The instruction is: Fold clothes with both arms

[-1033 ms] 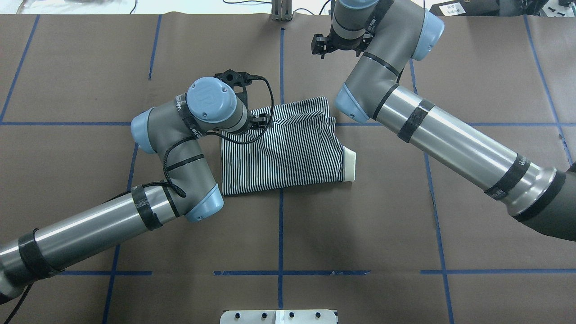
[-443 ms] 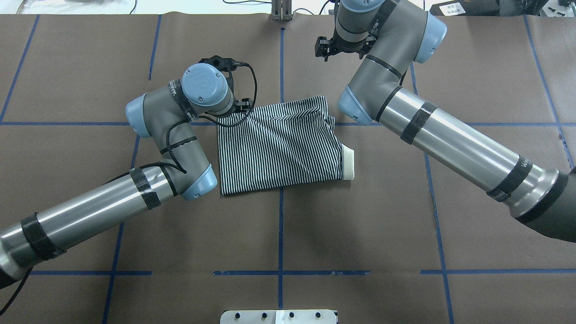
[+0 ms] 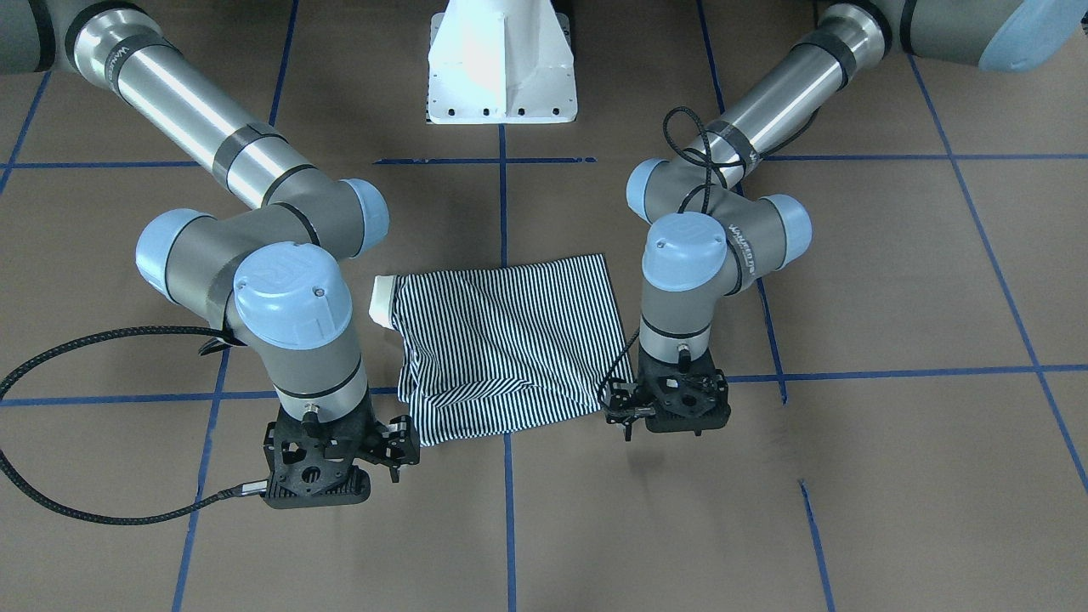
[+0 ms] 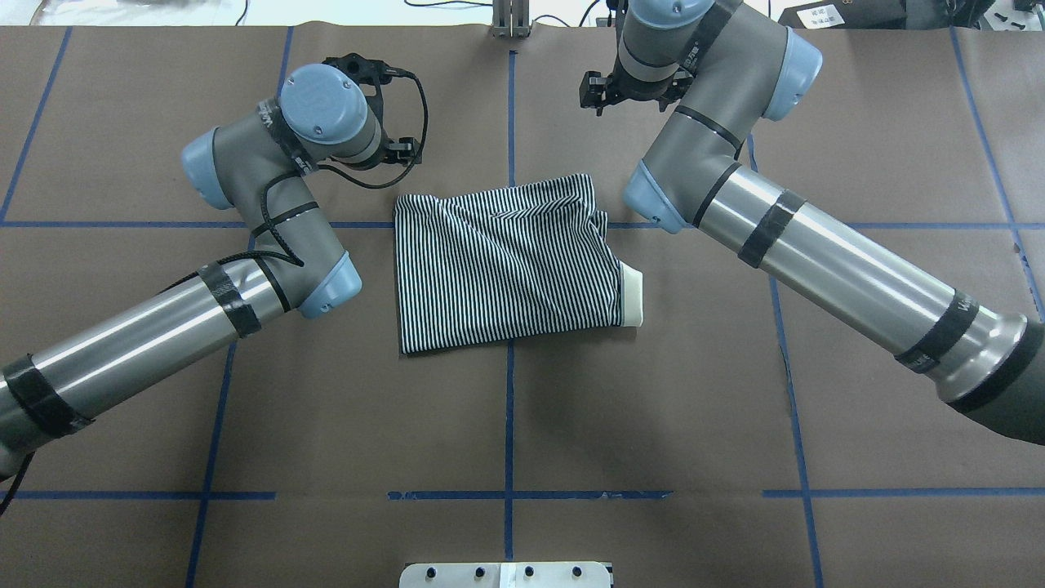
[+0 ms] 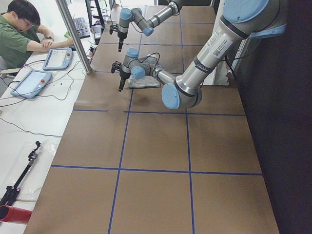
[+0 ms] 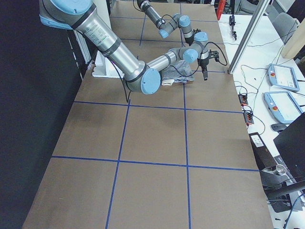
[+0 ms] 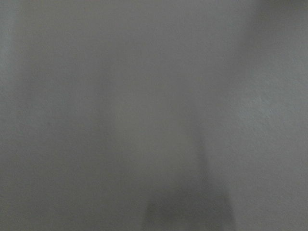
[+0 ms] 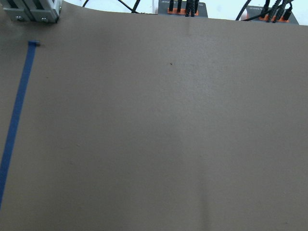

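Striped shirt (image 3: 501,340) lies folded into a rough rectangle at the middle of the brown table (image 3: 892,272), seen from the front, its cream collar (image 3: 381,299) poking out on the side of the right arm. The left gripper (image 3: 623,412) sits just off one far corner of the shirt and the right gripper (image 3: 395,450) just off the other. Neither holds any cloth, and their jaws are apart.

From overhead, the shirt straddles a blue tape line (image 4: 509,425), and both grippers hang beyond its far edge, clear of it.

From the left end, a person (image 5: 17,34) sits at a side desk beyond the table.

From the right end, the shirt shows small, partly behind the near arm.

The left wrist camera gives only grey blur. The right wrist camera shows bare brown table and a strip of blue tape.
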Controlling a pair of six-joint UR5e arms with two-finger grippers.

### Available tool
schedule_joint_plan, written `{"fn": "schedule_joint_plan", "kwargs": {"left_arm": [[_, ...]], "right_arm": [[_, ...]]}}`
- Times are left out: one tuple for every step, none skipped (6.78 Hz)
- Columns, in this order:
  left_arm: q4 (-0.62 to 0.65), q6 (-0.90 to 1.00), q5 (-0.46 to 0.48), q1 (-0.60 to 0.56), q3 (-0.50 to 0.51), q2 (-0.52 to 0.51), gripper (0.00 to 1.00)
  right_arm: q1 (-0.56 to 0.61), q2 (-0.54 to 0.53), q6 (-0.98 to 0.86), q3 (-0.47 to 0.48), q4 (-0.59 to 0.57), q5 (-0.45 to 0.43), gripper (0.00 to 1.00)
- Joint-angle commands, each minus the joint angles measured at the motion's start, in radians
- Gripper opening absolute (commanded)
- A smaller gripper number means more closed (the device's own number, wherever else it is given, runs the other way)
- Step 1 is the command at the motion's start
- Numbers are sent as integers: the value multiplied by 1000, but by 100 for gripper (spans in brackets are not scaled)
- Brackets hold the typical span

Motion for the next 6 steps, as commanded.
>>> {"fn": "schedule_joint_plan", "kwargs": {"left_arm": [[4, 196, -135, -106, -217, 157, 100], [33, 326, -188, -172, -387, 283, 100], [114, 499, -253, -261, -522, 386, 100], [200, 677, -306, -359, -607, 457, 100], [245, 873, -367, -472, -619, 497, 100], [282, 1014, -447, -575, -610, 537, 100]], "right_arm": [[72, -182, -46, 194, -10, 136, 100], [117, -313, -139, 324, -14, 175, 100], [201, -445, -257, 421, -16, 259, 100], [299, -551, -395, 465, -16, 336, 100], [400, -656, -564, 485, -16, 394, 100], [501, -743, -706, 485, -25, 439, 100]]}}
